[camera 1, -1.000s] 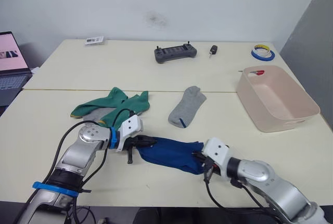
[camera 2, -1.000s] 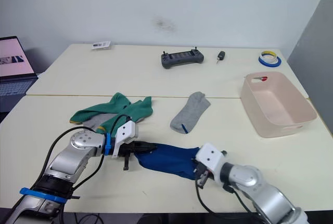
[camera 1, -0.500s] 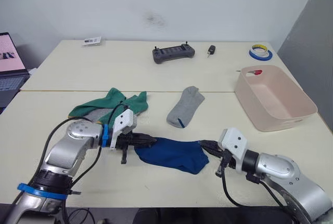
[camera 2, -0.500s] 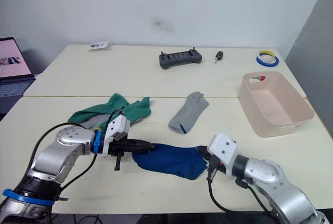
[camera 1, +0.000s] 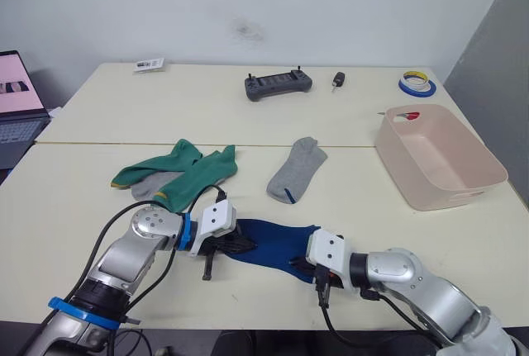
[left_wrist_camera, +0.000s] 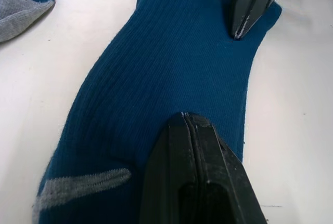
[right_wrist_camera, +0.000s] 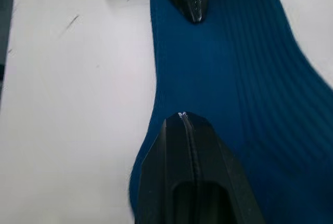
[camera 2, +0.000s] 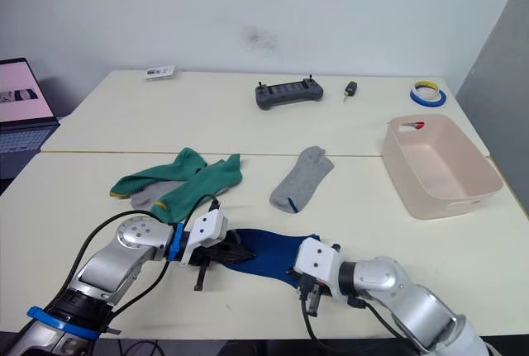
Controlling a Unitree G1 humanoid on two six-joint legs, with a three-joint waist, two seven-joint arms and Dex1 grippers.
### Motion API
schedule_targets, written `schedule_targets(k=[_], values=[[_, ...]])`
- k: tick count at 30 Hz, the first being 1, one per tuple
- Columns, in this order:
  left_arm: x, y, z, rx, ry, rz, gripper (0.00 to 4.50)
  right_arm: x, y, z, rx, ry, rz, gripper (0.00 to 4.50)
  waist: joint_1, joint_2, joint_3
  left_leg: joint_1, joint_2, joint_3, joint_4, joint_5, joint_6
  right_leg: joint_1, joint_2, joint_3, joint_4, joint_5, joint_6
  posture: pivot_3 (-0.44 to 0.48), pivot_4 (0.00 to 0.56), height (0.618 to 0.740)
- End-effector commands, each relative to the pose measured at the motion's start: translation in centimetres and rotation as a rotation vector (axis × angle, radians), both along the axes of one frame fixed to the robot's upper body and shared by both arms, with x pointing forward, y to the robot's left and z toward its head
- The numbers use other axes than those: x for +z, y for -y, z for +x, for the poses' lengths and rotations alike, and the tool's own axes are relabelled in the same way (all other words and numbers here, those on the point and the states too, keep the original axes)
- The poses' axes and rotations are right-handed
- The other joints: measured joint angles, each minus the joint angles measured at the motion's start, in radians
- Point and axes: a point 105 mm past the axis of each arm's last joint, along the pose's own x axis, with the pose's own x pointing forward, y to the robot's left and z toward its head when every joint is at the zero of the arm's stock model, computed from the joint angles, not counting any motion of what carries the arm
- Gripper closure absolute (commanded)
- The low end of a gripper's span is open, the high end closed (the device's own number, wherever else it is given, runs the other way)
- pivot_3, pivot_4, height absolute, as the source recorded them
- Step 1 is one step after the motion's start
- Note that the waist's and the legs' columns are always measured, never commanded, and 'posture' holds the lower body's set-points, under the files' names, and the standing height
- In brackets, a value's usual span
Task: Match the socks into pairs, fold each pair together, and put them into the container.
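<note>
A dark blue sock (camera 1: 273, 239) lies flat near the table's front edge. My left gripper (camera 1: 248, 245) is shut, its tip pressed on the sock's left part (left_wrist_camera: 186, 116). My right gripper (camera 1: 301, 267) is shut too and rests on the sock's right part (right_wrist_camera: 182, 115). The two tips point at each other, a short way apart. No fabric shows between either pair of fingers. Two green socks (camera 1: 186, 170) lie crossed to the left, over a grey sock (camera 1: 145, 182). Another grey sock (camera 1: 297, 169) lies alone at mid table. The pink-beige container (camera 1: 463, 184) stands at the right.
At the table's far side lie a black controller (camera 1: 278, 85), a small black key fob (camera 1: 338, 81), a roll of blue tape (camera 1: 417, 84) and a small card (camera 1: 150, 64). A laptop (camera 1: 16, 104) stands at the far left.
My right gripper slid left from the blue sock's right end farther over the sock. My left gripper moved right, and the sock now spans less of the table.
</note>
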Motion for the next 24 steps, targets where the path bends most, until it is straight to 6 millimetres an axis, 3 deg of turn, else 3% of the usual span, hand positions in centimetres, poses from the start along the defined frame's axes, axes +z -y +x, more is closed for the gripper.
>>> schedule_targets(k=[1, 6, 9, 13, 19, 22, 24], values=[[-1.1, -0.5, -0.7, 0.007, -0.037, 0.039, 4.5, -0.8, 2.1, 0.1, -0.055, -0.029, -0.057, 4.48, 0.0, 0.0, 0.0, 0.001, 0.0, 0.0, 0.0, 0.0, 0.0, 0.0, 0.0, 0.0, 0.0, 0.0, 0.0, 0.0, 0.15, 0.74], [-1.1, -0.4, -0.7, 0.008, -0.038, 0.039, 4.5, -0.2, 3.0, 0.7, -0.092, 0.014, -0.048, 4.48, 0.0, 0.0, 0.0, 0.001, 0.0, 0.0, 0.0, 0.0, 0.0, 0.001, 0.0, 0.0, 0.0, 0.0, 0.0, 0.0, 0.15, 0.74], [-0.5, 0.0, -0.4, 0.024, -0.03, 0.003, 4.5, 1.6, 2.3, 1.0, -0.088, 0.059, 0.033, 4.48, 0.0, 0.0, 0.0, 0.001, 0.0, 0.0, 0.0, 0.0, 0.0, 0.001, 0.0, 0.0, 0.0, 0.0, 0.0, 0.0, 0.15, 0.74], [2.0, 0.2, 0.3, 0.071, -0.012, -0.102, 4.5, 4.0, 2.0, 0.3, -0.068, 0.088, 0.11, 4.48, 0.0, 0.0, 0.0, 0.0, 0.0, 0.0, 0.0, 0.0, 0.0, 0.001, 0.0, 0.0, 0.0, 0.0, 0.0, 0.0, 0.15, 0.74], [4.5, -0.6, 0.9, 0.06, 0.015, -0.117, 4.5, 5.1, 3.4, -0.7, -0.15, 0.069, 0.152, 4.48, 0.001, -0.001, 0.001, -0.001, 0.0, -0.001, 0.0, 0.0, 0.0, 0.0, 0.0, -0.001, 0.0, 0.0, 0.0, 0.0, 0.15, 0.74], [3.3, -0.4, 1.3, 0.058, 0.018, -0.079, 4.5, 4.9, 4.8, -0.2, -0.28, 0.073, 0.191, 3.89, 0.001, -0.001, 0.001, -0.001, 0.0, 0.0, 0.0, 0.0, 0.0, 0.0, 0.0, 0.0, 0.0, 0.0, 0.0, 0.0, 0.15, 0.74], [2.1, -0.1, 1.5, 0.067, 0.007, -0.061, 4.5, 4.8, 5.4, 0.1, -0.378, 0.058, 0.247, 3.19, 0.001, -0.001, 0.001, -0.001, 0.0, 0.0, 0.0, 0.0, 0.0, 0.0, 0.0, 0.0, -0.001, 0.0, 0.0, 0.0, 0.15, 0.74]])
